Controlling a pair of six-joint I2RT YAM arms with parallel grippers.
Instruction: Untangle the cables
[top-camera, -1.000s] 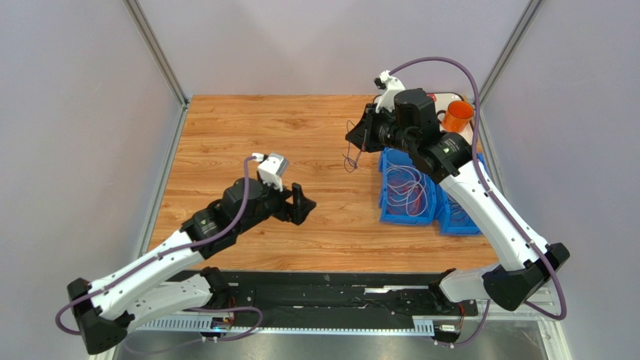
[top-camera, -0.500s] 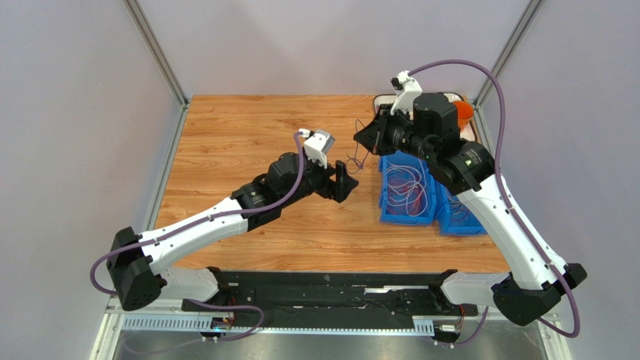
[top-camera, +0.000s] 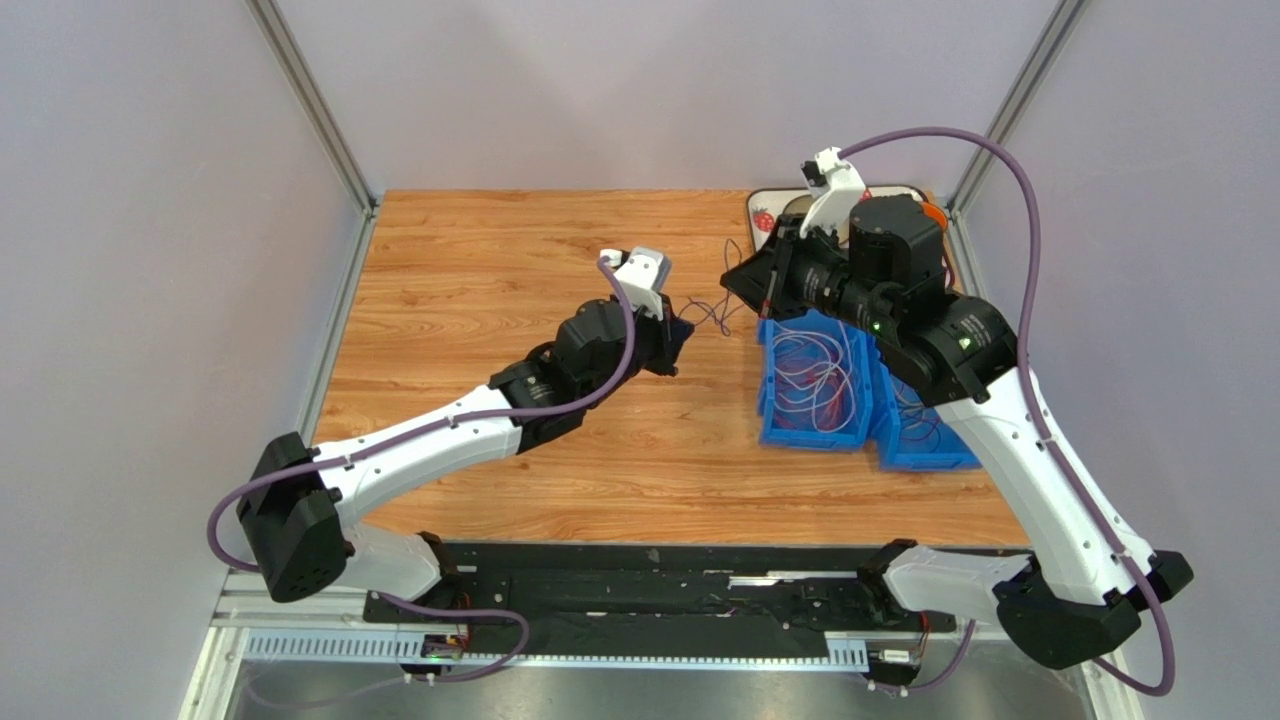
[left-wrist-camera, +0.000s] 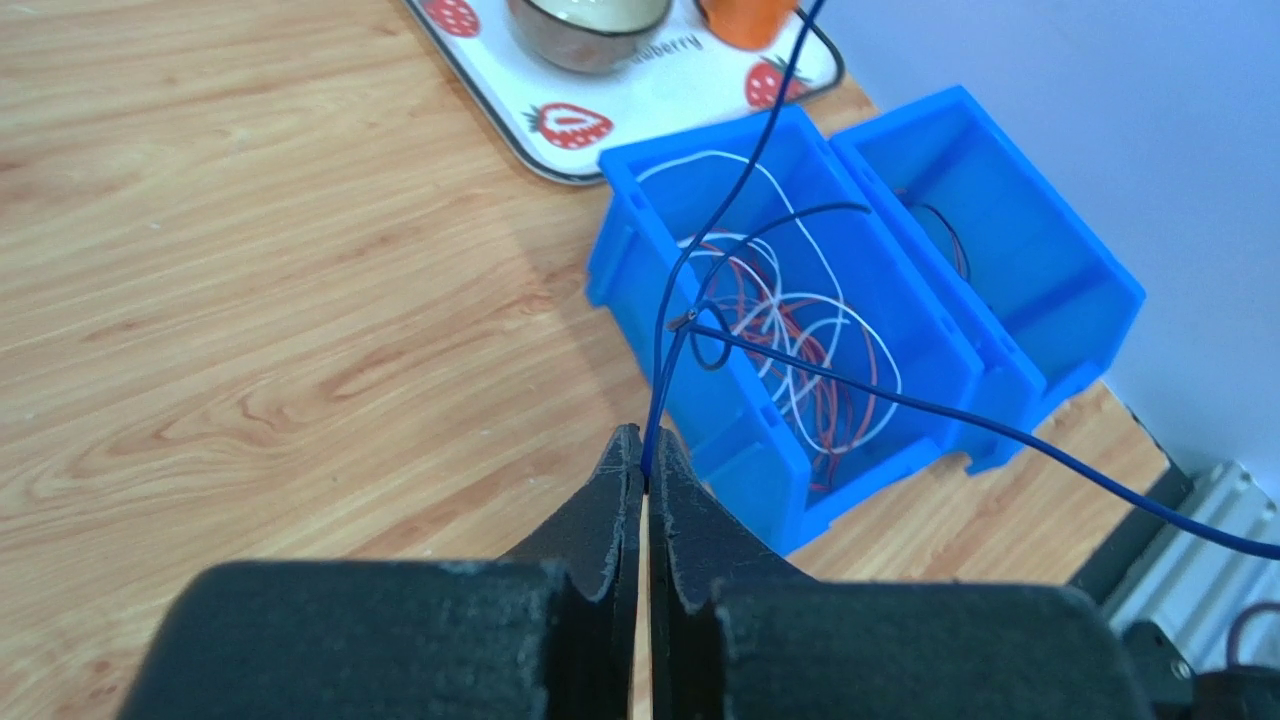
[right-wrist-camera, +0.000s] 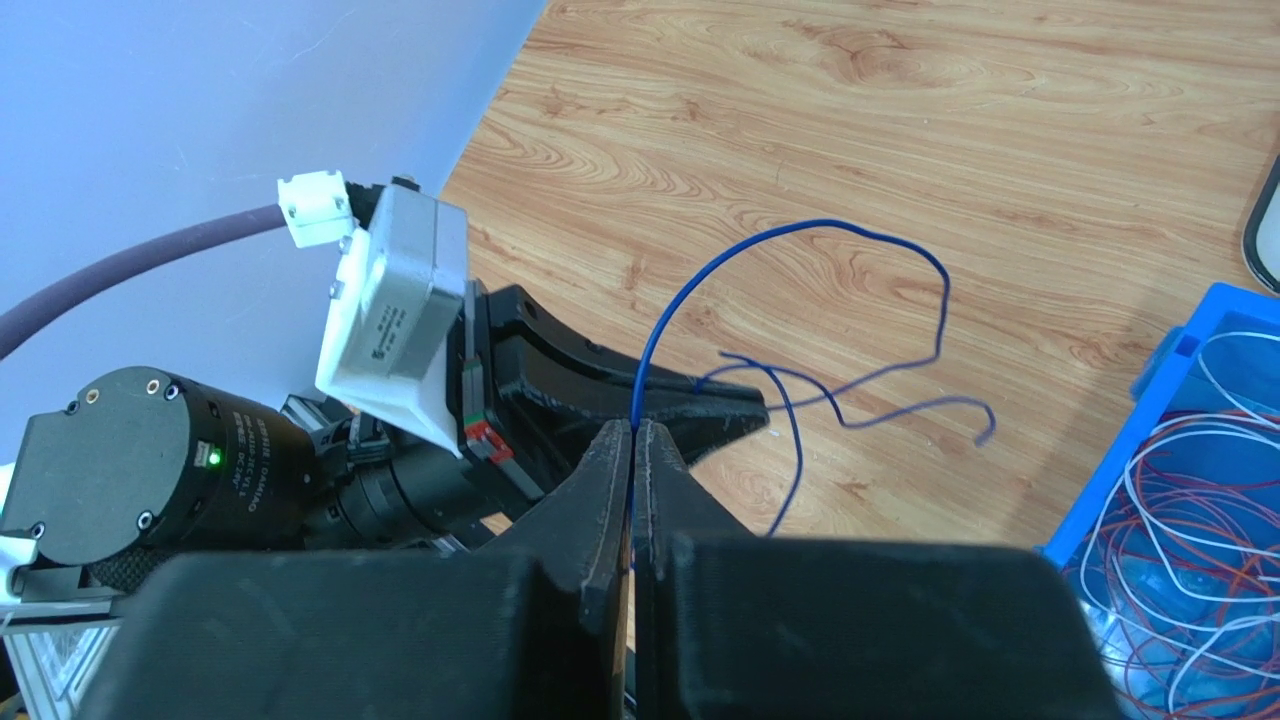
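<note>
A thin dark-blue cable (right-wrist-camera: 842, 228) hangs in loops above the wood table between both grippers. My right gripper (right-wrist-camera: 631, 435) is shut on it, raised over the table (top-camera: 738, 285). My left gripper (left-wrist-camera: 646, 447) is shut on a lower stretch of the same cable (left-wrist-camera: 669, 323), just left of the right one (top-camera: 679, 342). From a small crossing, one strand (left-wrist-camera: 1052, 447) runs off to the right. More cables (left-wrist-camera: 781, 323), white and orange-red, lie coiled in a blue bin (left-wrist-camera: 721, 435); in the top view the bin (top-camera: 812, 435) sits below the right arm.
A second blue bin (left-wrist-camera: 1037, 255) stands against the first, on its right. Behind the bins a strawberry-print tray (left-wrist-camera: 631, 113) carries a bowl (left-wrist-camera: 586, 23) and an orange cup (left-wrist-camera: 747, 18). Metal frame posts rise at the table's back corners.
My left arm has swung right and forward to the hanging cable, and its gripper went from open to shut on it. The right arm drifted slightly right, still holding the cable.
</note>
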